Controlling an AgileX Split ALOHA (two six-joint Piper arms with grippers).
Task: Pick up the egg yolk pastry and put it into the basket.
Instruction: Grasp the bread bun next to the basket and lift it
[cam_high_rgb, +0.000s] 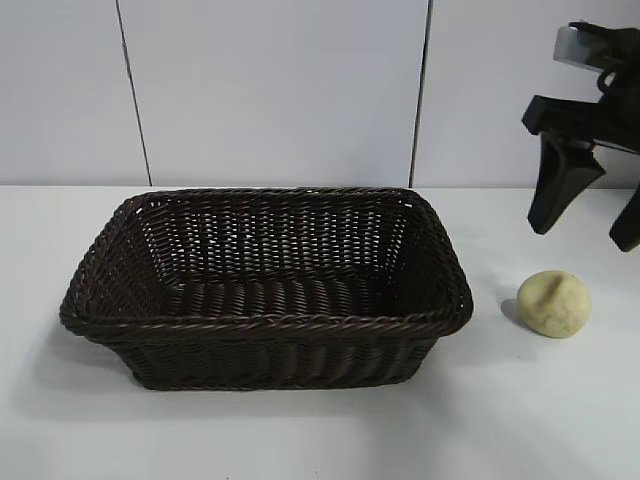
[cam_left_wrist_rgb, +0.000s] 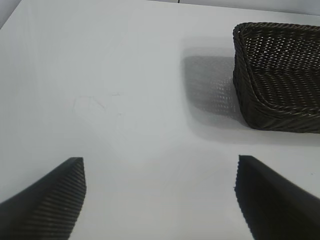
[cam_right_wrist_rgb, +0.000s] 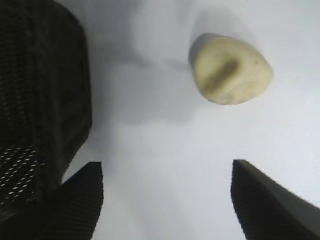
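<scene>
The egg yolk pastry (cam_high_rgb: 554, 303), a small pale yellow lump with a crease on top, lies on the white table just right of the basket (cam_high_rgb: 265, 320). The basket is large, dark brown woven wicker, and nothing shows inside it. My right gripper (cam_high_rgb: 587, 238) hangs open and empty above and in front of the pastry, apart from it. In the right wrist view the pastry (cam_right_wrist_rgb: 231, 69) lies ahead of the open gripper (cam_right_wrist_rgb: 167, 192), with the basket wall (cam_right_wrist_rgb: 45, 95) beside it. My left gripper (cam_left_wrist_rgb: 160, 192) is open and empty over bare table, out of the exterior view; the basket's corner (cam_left_wrist_rgb: 277, 80) shows ahead of it.
The white table (cam_high_rgb: 300, 440) runs to a pale panelled wall at the back. Bare table lies in front of the basket and around the pastry. The right arm's black body (cam_high_rgb: 600, 70) stands at the far right edge.
</scene>
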